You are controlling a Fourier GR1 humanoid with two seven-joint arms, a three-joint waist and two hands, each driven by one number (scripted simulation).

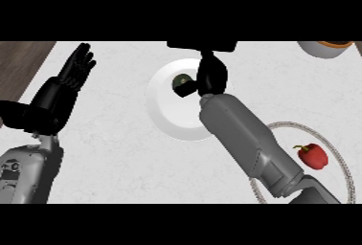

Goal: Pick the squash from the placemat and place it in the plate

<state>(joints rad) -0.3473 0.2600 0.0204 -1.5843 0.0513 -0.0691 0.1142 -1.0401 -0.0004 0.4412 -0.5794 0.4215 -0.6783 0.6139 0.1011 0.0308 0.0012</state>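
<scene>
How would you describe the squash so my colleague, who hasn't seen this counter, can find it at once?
Find the white plate near the middle of the pale counter. The squash is the small dark green thing over the plate's upper part, partly hidden by the right hand, whose fingers curl round it. The only other vegetable, a red pepper, lies on the round placemat at the right.

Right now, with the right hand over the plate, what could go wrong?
1. The right hand hides most of the squash, so its seating on the white plate is hard to judge; released tilted, it might roll.
2. Withdrawing, the forearm could sweep the red bell pepper on the placemat.
</scene>
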